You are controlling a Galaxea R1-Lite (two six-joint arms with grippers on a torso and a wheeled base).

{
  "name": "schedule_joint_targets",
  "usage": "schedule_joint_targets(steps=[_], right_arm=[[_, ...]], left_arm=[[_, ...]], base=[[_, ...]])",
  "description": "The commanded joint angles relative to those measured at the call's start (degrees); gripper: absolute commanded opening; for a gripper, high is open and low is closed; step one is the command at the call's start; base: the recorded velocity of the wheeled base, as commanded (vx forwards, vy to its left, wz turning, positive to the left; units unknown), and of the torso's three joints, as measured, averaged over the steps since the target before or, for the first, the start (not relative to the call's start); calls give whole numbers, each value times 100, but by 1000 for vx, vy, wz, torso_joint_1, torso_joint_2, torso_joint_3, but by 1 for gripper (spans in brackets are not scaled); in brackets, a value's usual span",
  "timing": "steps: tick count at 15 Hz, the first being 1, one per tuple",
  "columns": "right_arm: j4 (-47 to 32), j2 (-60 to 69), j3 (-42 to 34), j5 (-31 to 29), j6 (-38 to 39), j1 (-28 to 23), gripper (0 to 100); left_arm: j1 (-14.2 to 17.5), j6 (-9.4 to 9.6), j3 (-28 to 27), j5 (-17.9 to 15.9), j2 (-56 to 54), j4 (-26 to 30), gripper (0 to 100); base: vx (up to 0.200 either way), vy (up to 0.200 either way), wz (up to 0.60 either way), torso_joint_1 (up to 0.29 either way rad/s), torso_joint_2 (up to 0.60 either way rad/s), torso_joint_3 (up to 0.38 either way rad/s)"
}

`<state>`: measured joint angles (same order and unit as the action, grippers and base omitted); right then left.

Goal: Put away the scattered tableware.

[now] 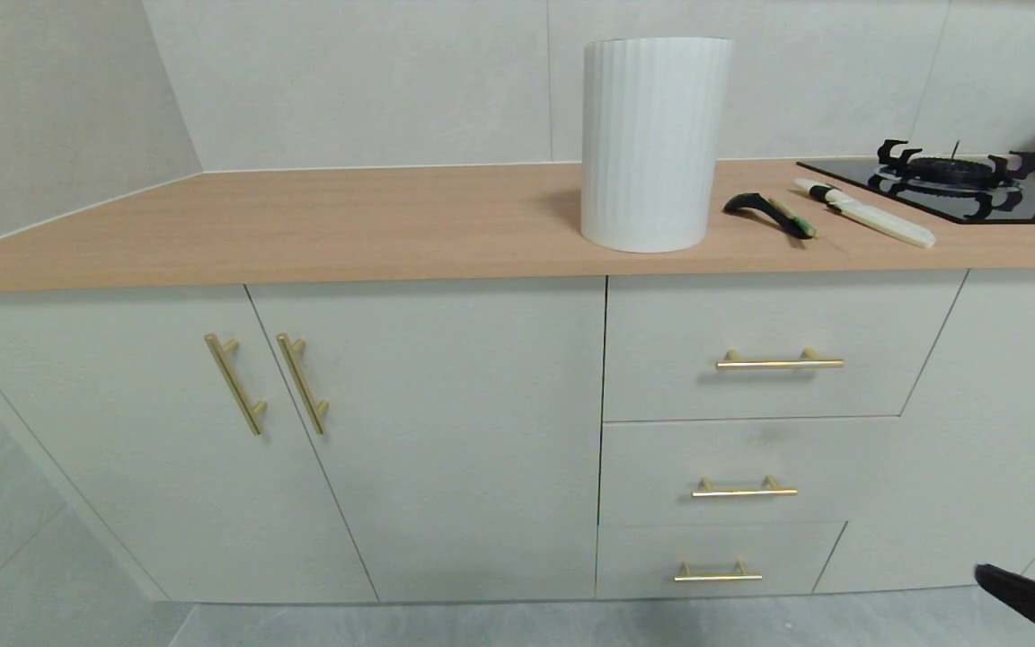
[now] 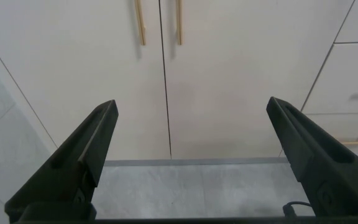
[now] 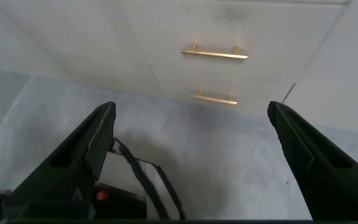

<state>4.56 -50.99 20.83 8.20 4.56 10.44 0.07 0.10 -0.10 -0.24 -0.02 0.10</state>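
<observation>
On the wooden countertop (image 1: 347, 220) stands a tall white ribbed holder (image 1: 652, 144). Right of it lie a black-handled utensil (image 1: 767, 211) and a white knife (image 1: 868, 213) with a green and black band. My left gripper (image 2: 191, 106) is open and empty, low in front of the double cabinet doors (image 2: 166, 93). My right gripper (image 3: 191, 109) is also open and empty, above the floor before the lower drawers (image 3: 214, 54); its black fingertips (image 1: 1034, 598) show at the head view's lower right corner, well below the counter.
A black gas hob (image 1: 958, 184) fills the counter's right end. Below the counter are two doors with gold handles (image 1: 234, 382) and three stacked drawers (image 1: 778, 362). Grey tiled floor (image 3: 197, 149) lies under both grippers. A tiled wall backs the counter.
</observation>
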Motion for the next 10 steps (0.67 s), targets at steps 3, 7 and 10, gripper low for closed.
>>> schedule_joint_targets(steps=[3, 7, 10], right_arm=[[1610, -3470, 791, -38, 1, 125, 100], [2647, -5043, 940, -117, 19, 108, 100], [4167, -6687, 1037, -548, 27, -42, 100]], left_arm=[[1, -1, 1, -2, 2, -1, 100], [1, -1, 1, -2, 2, -1, 100], [1, -1, 1, -2, 2, -1, 100]], base=[[0, 0, 0, 0, 0, 0], [0, 0, 0, 0, 0, 0], [0, 0, 0, 0, 0, 0]])
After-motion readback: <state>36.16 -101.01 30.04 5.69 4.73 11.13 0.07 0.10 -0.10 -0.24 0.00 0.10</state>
